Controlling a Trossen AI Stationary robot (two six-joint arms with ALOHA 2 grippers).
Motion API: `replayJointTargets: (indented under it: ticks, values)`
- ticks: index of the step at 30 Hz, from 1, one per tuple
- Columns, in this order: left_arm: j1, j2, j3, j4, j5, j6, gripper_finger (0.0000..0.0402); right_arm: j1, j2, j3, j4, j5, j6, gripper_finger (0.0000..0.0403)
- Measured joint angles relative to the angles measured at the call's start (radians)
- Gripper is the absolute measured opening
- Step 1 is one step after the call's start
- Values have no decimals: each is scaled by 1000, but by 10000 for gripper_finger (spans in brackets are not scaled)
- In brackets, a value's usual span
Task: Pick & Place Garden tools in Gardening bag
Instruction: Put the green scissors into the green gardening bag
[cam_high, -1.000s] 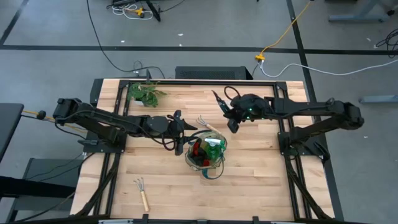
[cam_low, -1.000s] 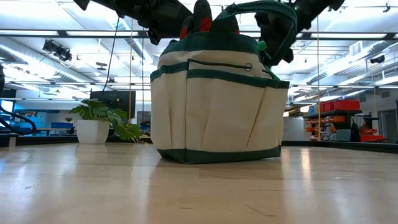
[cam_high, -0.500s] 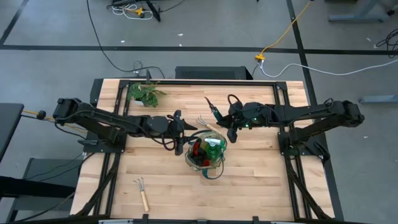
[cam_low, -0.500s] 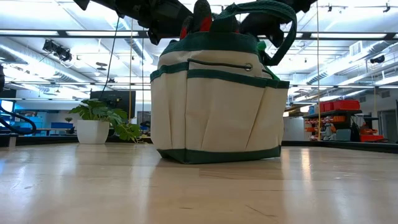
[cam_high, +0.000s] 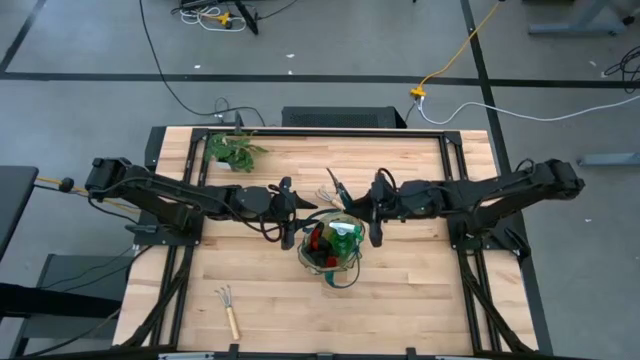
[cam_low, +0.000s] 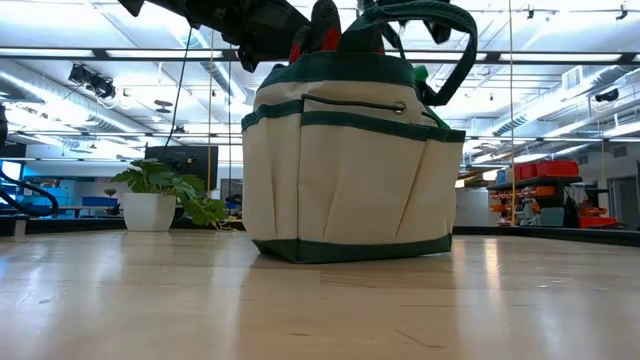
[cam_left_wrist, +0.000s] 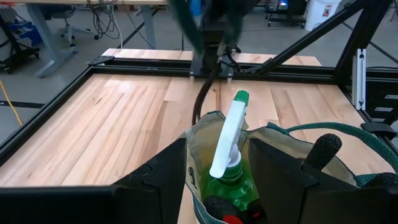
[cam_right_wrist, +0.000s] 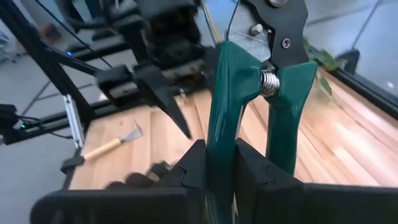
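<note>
The right claw (cam_high: 372, 212) was clamped on one green handle of the pruning shears (cam_right_wrist: 258, 81), its fingers nearly together around it. In the high view the shears (cam_high: 335, 187) ran up and left from that claw, long axis pointing toward the frame's upper left, blades outermost. The gardening bag (cam_high: 331, 247) sat at the centre of the surface (cam_high: 400, 300), its round mouth just below and left of the right claw, so the tool hung near the rim rather than squarely over the opening; getting it in probably called for a short shift toward the mouth and a tip of the long axis downward.

The left claw (cam_high: 292, 207) waited with its fingers partly open and nothing in them, just beside the bag's upper-left rim. Inside the bag a green round piece with white handle (cam_left_wrist: 227, 146) stood upright, with something red beside it. One rake (cam_high: 330, 199) lay between the two claws, close under the shears; another rake (cam_high: 229, 309) lay well apart at lower left. A leafy plant (cam_high: 232, 150) stood at upper left.
</note>
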Motion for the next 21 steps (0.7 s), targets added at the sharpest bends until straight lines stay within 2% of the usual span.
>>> replayJointTargets:
  ticks: [12, 21]
  values:
    - [0, 0, 0, -1, 0, 0, 179, 96, 81, 0, 226, 40, -88, 43]
    - [0, 0, 0, -5, 0, -3, 179, 137, 83, 0, 377, 45, -184, 43]
